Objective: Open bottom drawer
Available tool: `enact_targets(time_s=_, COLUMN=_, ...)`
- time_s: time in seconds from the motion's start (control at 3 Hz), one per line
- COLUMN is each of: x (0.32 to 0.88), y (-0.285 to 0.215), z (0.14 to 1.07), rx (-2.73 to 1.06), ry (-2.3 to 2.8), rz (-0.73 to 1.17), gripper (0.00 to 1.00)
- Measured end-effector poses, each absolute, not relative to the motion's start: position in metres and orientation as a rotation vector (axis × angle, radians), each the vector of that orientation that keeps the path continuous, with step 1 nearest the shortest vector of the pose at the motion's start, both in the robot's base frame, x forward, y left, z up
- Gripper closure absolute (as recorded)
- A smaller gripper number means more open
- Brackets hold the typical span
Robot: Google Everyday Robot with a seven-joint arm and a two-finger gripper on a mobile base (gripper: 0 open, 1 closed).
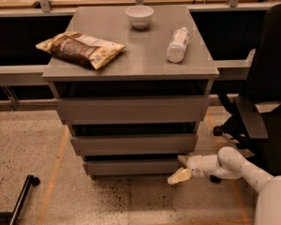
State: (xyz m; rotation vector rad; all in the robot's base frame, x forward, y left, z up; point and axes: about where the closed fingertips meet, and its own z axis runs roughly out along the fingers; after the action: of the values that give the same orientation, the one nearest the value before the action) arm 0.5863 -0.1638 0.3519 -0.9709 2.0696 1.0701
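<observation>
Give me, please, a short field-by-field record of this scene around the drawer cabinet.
furniture: grey cabinet with three drawers
target: bottom drawer, looks shut
gripper: gripper open, low near the floor, at the bottom drawer's right end
on top: chip bag at left, white bowl at back, bottle lying at right
nearby: black chair right of the cabinet

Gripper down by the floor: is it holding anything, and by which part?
No, nothing. The gripper sits at the bottom drawer's right front corner, but no hold is visible.
</observation>
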Motion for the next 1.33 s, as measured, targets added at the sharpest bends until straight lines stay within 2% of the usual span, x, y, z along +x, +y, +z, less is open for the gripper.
enact_targets(time_s=1.0, x=0.628, y=-0.162, z=0.292, rx=-0.894, ry=2.049, rz=1.146, gripper=0.00)
enact_targets(time_s=1.33, x=0.660, y=-0.171, z=0.274, rx=-0.829, ry=2.024, rz=1.140, gripper=0.00)
